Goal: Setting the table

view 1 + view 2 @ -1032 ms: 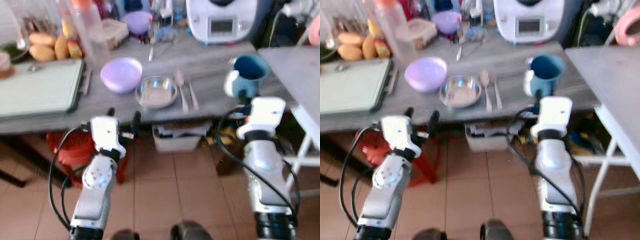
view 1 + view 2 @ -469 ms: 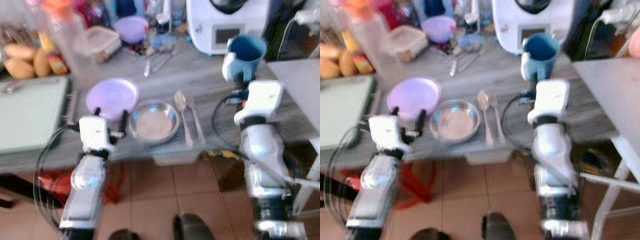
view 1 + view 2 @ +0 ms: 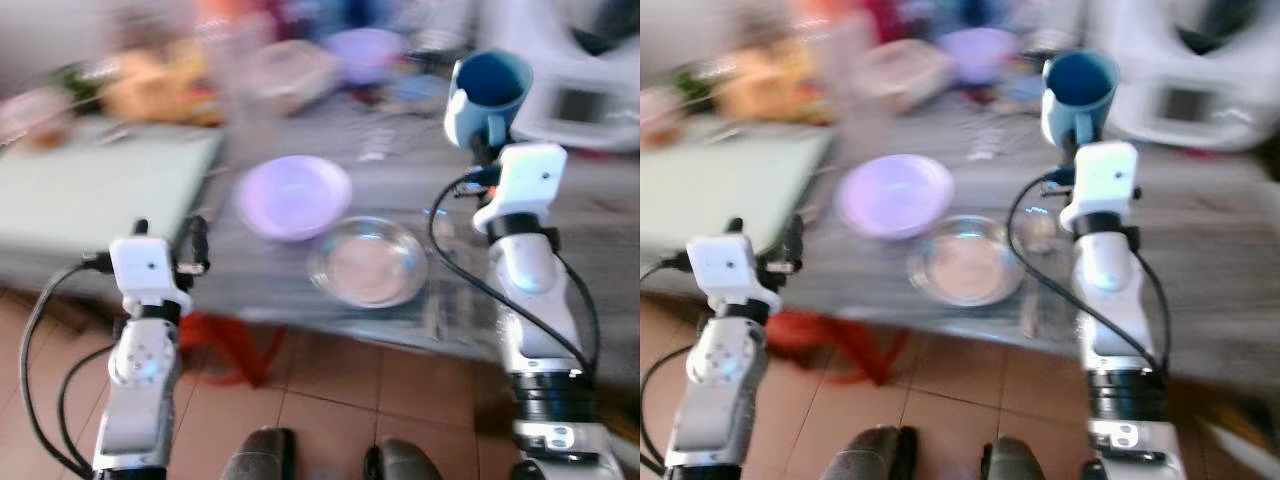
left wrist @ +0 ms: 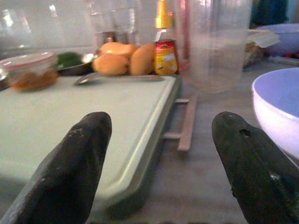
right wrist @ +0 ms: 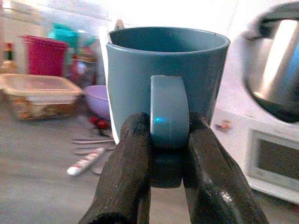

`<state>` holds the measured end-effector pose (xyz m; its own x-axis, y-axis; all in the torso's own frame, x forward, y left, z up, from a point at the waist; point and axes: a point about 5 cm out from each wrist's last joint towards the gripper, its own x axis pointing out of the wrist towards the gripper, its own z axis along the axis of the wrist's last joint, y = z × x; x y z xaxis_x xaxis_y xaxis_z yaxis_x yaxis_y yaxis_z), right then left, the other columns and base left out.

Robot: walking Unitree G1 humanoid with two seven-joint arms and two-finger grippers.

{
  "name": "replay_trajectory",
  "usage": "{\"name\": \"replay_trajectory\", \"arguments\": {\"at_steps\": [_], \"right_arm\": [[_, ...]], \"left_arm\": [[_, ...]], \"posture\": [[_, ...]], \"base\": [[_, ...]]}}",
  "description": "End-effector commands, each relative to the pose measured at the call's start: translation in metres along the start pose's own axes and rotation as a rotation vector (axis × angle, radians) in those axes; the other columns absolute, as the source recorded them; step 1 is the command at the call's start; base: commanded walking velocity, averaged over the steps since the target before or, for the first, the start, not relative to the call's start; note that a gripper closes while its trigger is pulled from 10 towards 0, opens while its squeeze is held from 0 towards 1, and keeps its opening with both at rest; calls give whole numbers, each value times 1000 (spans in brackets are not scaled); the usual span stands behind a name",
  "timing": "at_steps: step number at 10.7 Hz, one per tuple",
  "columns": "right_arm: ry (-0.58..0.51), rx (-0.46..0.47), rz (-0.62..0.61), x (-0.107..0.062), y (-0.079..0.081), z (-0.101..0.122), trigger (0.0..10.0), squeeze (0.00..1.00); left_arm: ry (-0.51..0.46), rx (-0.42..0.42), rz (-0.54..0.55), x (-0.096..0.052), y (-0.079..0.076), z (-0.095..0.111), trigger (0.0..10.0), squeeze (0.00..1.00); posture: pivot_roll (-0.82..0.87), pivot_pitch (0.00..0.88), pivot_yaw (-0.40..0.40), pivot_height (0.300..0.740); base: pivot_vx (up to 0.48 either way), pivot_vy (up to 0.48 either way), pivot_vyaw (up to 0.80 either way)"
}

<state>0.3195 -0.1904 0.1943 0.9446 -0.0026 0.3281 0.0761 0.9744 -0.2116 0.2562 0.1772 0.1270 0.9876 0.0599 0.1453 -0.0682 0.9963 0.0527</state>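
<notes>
A grey table [image 3: 250, 290] carries a lilac bowl [image 3: 292, 195], with a steel dish [image 3: 367, 262] just beside it. A pale green tray [image 3: 95, 195] and a white appliance [image 3: 590, 85] also rest on it.

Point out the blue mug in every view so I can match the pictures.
Left eye view: blue mug upper right, above the right gripper.
Right eye view: upper middle-right.
Left wrist view: not in it.
Right wrist view: centre, handle pinched between the fingers.
Shared landmark: purple bowl, left of the mug in both eye views.
</notes>
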Motion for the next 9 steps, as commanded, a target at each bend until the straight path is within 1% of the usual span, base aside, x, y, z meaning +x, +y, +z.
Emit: {"name": "replay_trajectory", "arguments": {"at_steps": [1,2,3,5,6,7,8,9], "right_arm": [[-29,19,17,3,1,5,10000,0],[-15,28,48,4,4,3,10000,0],[-6,24,53,5,4,2,10000,0],[77,53,72,0,7,-13,10000,0],[105,58,102,-3,10,-18,10000,0],[120,70,109,-4,10,-20,10000,0],[145,83,122,-6,11,-23,10000,0],[160,92,148,-11,16,-26,10000,0]], "left_arm": [[-4,19,9,-2,4,4,10000,0],[9,21,2,-5,4,3,10000,0],[17,21,-3,-7,4,2,10000,0],[40,20,-20,-13,3,0,10000,0],[47,15,-24,-14,2,-1,10000,0],[56,0,-32,-14,0,-1,10000,0],[58,1,-40,-14,-1,-1,10000,0],[59,-1,-42,-14,-1,-1,10000,0]], "posture": [[-1,144,25,740],[7,162,27,740],[8,163,28,740],[15,175,27,740],[10,178,27,740],[6,180,28,740],[6,180,28,740],[-1,183,26,740]], "base": [[0,0,450],[0,0,0],[0,0,0],[0,0,0],[0,0,0],[0,0,0],[0,0,0],[0,0,0]]}}
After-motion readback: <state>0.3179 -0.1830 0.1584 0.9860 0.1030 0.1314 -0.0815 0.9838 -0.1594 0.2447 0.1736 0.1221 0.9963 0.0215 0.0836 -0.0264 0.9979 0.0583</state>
